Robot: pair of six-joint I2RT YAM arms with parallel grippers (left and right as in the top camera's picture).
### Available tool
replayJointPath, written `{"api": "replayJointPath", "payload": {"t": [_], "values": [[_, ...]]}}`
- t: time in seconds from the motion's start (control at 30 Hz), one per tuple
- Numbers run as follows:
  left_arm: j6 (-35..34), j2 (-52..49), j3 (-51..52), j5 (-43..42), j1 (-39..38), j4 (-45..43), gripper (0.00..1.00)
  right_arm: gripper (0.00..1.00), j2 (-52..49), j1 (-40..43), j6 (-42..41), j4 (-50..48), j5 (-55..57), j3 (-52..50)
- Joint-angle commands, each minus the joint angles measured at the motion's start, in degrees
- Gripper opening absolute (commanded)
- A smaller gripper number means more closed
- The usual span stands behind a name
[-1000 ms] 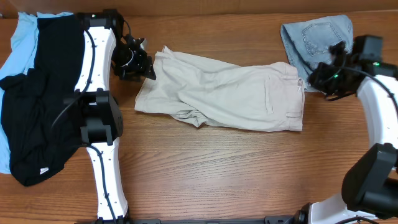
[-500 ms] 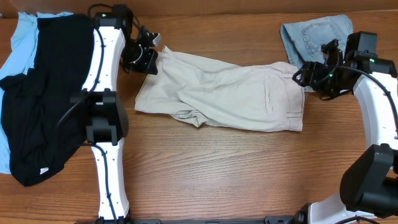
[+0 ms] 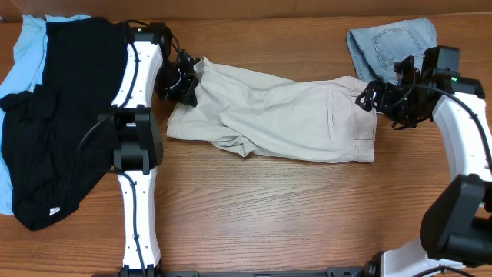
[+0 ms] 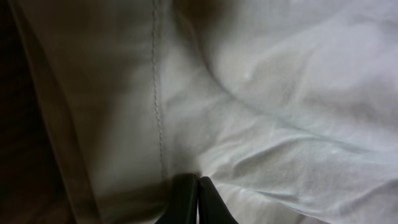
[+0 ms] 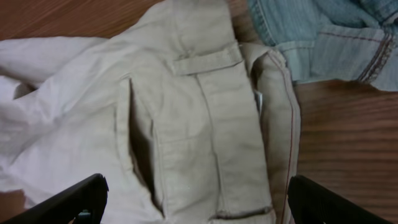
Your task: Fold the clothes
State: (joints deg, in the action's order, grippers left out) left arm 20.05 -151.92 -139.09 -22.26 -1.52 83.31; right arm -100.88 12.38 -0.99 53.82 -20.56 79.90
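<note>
The beige shorts [image 3: 277,119] lie spread and rumpled across the middle of the wooden surface [image 3: 269,223], with the waistband at the right end and the leg hems toward the left.

The left pincer [image 4: 198,198] is at the far upper-left corner of the shorts. Its fingers are clenched together on a fold of the beige cloth, right beside a stitched seam, and creases fan out from the pinched spot.

The right pincer [image 5: 198,186] is over the opposite end, above the waistband. It is released, with its fingers spread wide, and the wrist view shows a belt loop and a pocket opening between them. Whether it touches the cloth cannot be told.

Just past the waistband corner, at the back right, a faded denim piece [image 3: 390,46] lies crumpled close against the shorts.

On the far left a black garment [image 3: 61,115] lies on top of a sky-blue garment [image 3: 23,61]. Both are well apart from the shorts, with the left arm [image 3: 137,85] between.
</note>
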Motion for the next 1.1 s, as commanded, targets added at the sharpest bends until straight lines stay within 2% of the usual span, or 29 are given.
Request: {"api": "replayJointPath", "payload": {"t": [0.0, 0.27, 0.57, 0.8, 0.9, 1.0, 1.03, 1.07], "values": [[-1.36, -0.24, 0.13, 1.14, 0.00, -0.48, 0.04, 0.96, -3.58, 0.15, -0.79, -3.13, 1.42, -2.29], [-2.97, -0.24, 0.13, 1.90, 0.00, 0.02, 0.04, 0.91, -11.08, 0.17, -1.16, -6.03, 3.28, -3.06], [-2.97, -0.24, 0.15, 1.90, -0.02, 0.48, 0.04, 0.89, -16.90, 0.15, -2.23, -6.93, 6.93, -3.06], [-2.95, -0.24, 0.13, 1.90, -0.02, 0.63, 0.04, 0.79, -18.78, 0.09, -2.25, -6.16, 7.37, -3.08], [-2.97, -0.24, 0.15, 1.90, -0.02, 0.66, 0.04, 0.59, -18.78, 0.04, -2.23, -5.40, 4.44, -3.08], [-3.63, -0.24, 0.15, 1.90, -0.02, 0.63, 0.04, 0.21, -18.75, 0.07, -2.23, -4.90, -0.11, -3.06], [-3.63, -0.24, 0.13, 1.88, -0.02, 0.63, 0.04, 0.11, -18.75, 0.07, -2.23, -4.85, -1.44, -3.06], [-3.69, -0.24, 0.13, 1.90, -0.02, 0.66, 0.04, 0.06, -18.75, 0.07, -2.25, -4.83, -3.02, -3.06]]}}
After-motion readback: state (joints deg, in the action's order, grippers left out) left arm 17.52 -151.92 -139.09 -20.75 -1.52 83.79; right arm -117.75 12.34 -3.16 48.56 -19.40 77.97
